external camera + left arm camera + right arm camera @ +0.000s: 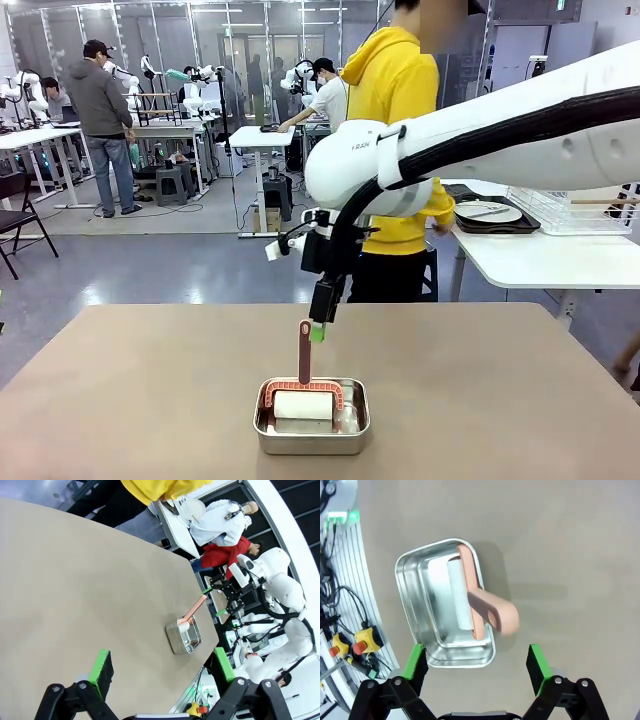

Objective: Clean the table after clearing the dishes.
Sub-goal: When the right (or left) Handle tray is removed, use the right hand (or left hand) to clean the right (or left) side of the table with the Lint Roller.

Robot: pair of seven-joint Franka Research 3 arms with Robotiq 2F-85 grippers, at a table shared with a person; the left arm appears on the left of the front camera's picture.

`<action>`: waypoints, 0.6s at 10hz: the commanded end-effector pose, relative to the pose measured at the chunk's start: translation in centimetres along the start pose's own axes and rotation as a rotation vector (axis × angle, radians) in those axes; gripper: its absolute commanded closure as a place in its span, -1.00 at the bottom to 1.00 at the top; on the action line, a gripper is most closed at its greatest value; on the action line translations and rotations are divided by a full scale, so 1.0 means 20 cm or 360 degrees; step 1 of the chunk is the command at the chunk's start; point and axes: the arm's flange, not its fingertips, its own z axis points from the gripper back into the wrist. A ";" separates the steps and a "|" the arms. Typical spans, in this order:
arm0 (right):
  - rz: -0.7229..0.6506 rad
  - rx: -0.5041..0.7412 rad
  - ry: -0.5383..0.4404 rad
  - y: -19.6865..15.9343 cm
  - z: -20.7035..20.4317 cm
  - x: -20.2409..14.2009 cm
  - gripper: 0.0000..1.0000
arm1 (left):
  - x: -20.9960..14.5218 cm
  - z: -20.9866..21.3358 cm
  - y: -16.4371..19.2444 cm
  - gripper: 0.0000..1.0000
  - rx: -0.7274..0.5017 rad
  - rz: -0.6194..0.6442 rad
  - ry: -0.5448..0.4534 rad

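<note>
Front view: the taupe surface [120, 400] is lying bare except for a small steel pan [312, 432] at 6 o'clock, near the robot's edge. A roller [303, 404] with a white roll is resting in the pan, and its pink handle [304, 350] is standing upright. The right arm is reaching in from 3 o'clock. The right pincer [318, 330] is hanging just beside the handle's top; contact cannot be told here. The dishes [488, 212], a white plate with cutlery on a dark tray [522, 227], are sitting on a white side surface [540, 262] at 3 o'clock, well apart from the taupe one. A person [395, 90] in a yellow top is standing next to them.

Left wrist view: the left pincer [162, 666] is hovering released above the taupe surface [75, 590], with nothing between its green pads [100, 667]. The pan [184, 638] is showing at 4 o'clock, with the right pincer [215, 600] above the handle [196, 609].

Right wrist view: the right pincer [476, 662] is standing spread wide, gripping nothing. The pan [407, 587] and roller [459, 597] are lying at 10 o'clock, and the handle [492, 612] is pointing toward the camera.
</note>
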 end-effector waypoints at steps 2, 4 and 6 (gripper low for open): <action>0.0150 0.0051 0.0061 -0.01 -0.08 0.07 -1.00 | 0.00 0.01 -0.01 -1.00 0.0011 -0.0004 -0.0018; 0.0168 0.0067 0.0092 -0.02 -0.12 0.11 -1.00 | 0.00 0.01 -0.01 -1.00 0.0011 -0.0004 -0.0018; 0.0187 0.0100 0.0142 -0.03 -0.15 0.15 -1.00 | 0.00 0.01 -0.01 -1.00 0.0011 -0.0004 -0.0018</action>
